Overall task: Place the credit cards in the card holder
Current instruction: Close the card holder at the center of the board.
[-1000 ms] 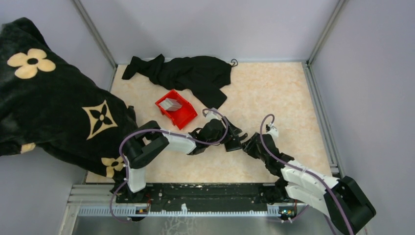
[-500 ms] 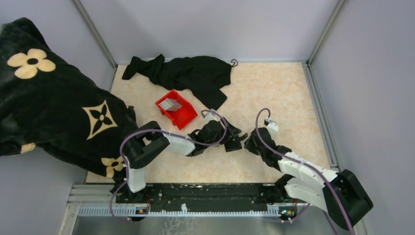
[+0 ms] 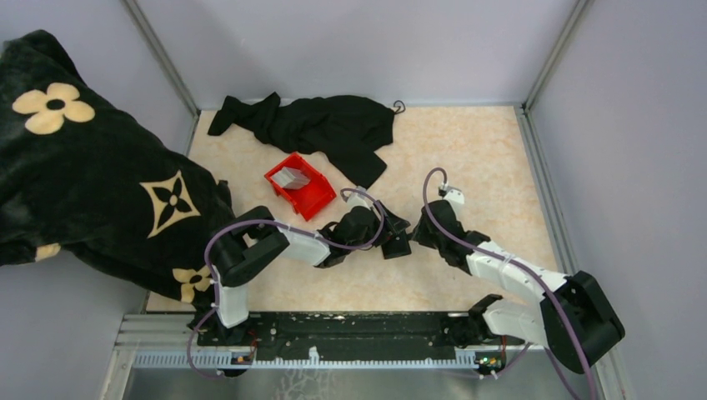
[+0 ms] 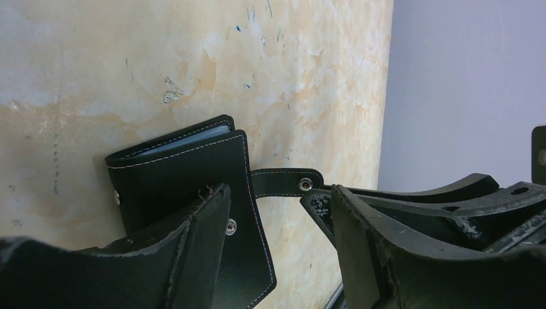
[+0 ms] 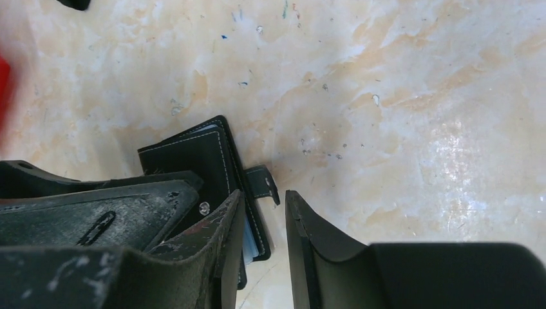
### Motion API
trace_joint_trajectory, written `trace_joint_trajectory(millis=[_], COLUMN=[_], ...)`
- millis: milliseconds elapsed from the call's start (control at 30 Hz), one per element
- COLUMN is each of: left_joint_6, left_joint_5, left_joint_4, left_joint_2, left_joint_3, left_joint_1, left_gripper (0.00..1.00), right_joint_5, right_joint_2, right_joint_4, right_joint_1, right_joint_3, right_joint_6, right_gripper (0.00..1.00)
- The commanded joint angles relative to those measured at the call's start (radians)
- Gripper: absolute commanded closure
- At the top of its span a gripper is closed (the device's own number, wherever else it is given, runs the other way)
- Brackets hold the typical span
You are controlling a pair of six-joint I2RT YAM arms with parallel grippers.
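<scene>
Shows the left pincer [image 4: 278, 193] spread wide and low over the surface [image 3: 467, 158]. Puts one of its fingers [image 4: 193, 244] across the near part of the black card holder [image 4: 180, 170], with the holder's snap strap [image 4: 286, 181] reaching into the gap toward the other finger. Pinches nothing there: bare surface shows between the two fingers. Matches the pose of a second ago almost exactly, with only a slight shift at the wrist.

Finds the right pincer [image 5: 264, 196] changed most. Starts a second ago nearer the arm bases and a little to the right; now sits farther out and to the left, just beside the left pincer and at the holder's strap edge. Leaves its jaws a narrow slit apart, narrower than before, with a strip of surface showing between the holder's edge and the far finger, so nothing is gripped. Places the holder partly beneath its left-hand finger, closed and flat, with a pale bluish edge peeking out between the covers.

Keeps the holder in the same spot as before, directly under and between both pincers.

Leaves the grey-white credit cards [image 3: 292, 177] in the red bin [image 3: 315, 200], beyond and to the left of the left pincer and apart from it, unmoved. Leaves the black cloth [image 3: 325, 125] farther out still and the flower-patterned blanket [image 3: 100, 192] far to the left, both as before.
</scene>
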State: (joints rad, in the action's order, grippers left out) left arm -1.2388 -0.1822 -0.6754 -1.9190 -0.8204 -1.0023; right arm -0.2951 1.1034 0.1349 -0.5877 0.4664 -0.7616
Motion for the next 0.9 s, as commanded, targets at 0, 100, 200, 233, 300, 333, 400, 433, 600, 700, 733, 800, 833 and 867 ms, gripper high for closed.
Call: trace_joint_trajectory(millis=[0, 100, 200, 233, 300, 333, 400, 433, 600, 700, 733, 800, 833, 867], left_joint_6=[0.027, 0.025, 0.025, 0.025, 0.025, 0.025, 0.024, 0.025, 0.025, 0.026, 0.026, 0.025, 0.025, 0.027], left_joint_5=[0.005, 0.006, 0.007, 0.007, 0.007, 0.006, 0.007, 0.007, 0.007, 0.006, 0.006, 0.006, 0.006, 0.006], left_joint_4=[0.174, 0.174, 0.175, 0.175, 0.178, 0.178, 0.178, 0.178, 0.181, 0.184, 0.185, 0.187, 0.189, 0.191], left_joint_2=[-0.049, -0.050, -0.051, -0.052, -0.052, -0.052, -0.053, -0.053, -0.052, -0.054, -0.054, -0.055, -0.055, -0.055], left_joint_3=[0.051, 0.051, 0.052, 0.051, 0.051, 0.051, 0.052, 0.049, 0.049, 0.048, 0.047, 0.049, 0.047, 0.045], left_joint_1=[0.008, 0.008, 0.008, 0.008, 0.008, 0.008, 0.008, 0.008, 0.008, 0.008, 0.008, 0.008, 0.008, 0.008], left_gripper=[0.32, 0.32, 0.32, 0.32, 0.32, 0.32, 0.32, 0.32, 0.32, 0.32, 0.32, 0.32, 0.32, 0.32], right_joint_5=[0.015, 0.019, 0.024, 0.025, 0.029, 0.032, 0.034, 0.035, 0.035, 0.033, 0.034, 0.036, 0.037, 0.037], right_joint_2=[0.008, 0.008, 0.008, 0.007, 0.008, 0.011, 0.018, 0.020, 0.024, 0.024, 0.022, 0.019, 0.019, 0.019], right_joint_4=[-0.005, -0.012, -0.023, -0.026, -0.034, -0.036, -0.039, -0.041, -0.053, -0.057, -0.058, -0.059, -0.060, -0.059], right_joint_1=[0.022, 0.028, 0.033, 0.034, 0.036, 0.038, 0.041, 0.043, 0.049, 0.054, 0.055, 0.057, 0.058, 0.060], right_joint_3=[0.041, 0.033, 0.030, 0.029, 0.030, 0.031, 0.034, 0.034, 0.032, 0.035, 0.036, 0.039, 0.041, 0.044], right_joint_6=[0.035, 0.037, 0.040, 0.042, 0.046, 0.048, 0.049, 0.050, 0.053, 0.057, 0.059, 0.062, 0.064, 0.066], right_gripper=[0.71, 0.73, 0.75, 0.75, 0.78, 0.79, 0.79, 0.80, 0.81, 0.81, 0.82, 0.82, 0.82, 0.82])
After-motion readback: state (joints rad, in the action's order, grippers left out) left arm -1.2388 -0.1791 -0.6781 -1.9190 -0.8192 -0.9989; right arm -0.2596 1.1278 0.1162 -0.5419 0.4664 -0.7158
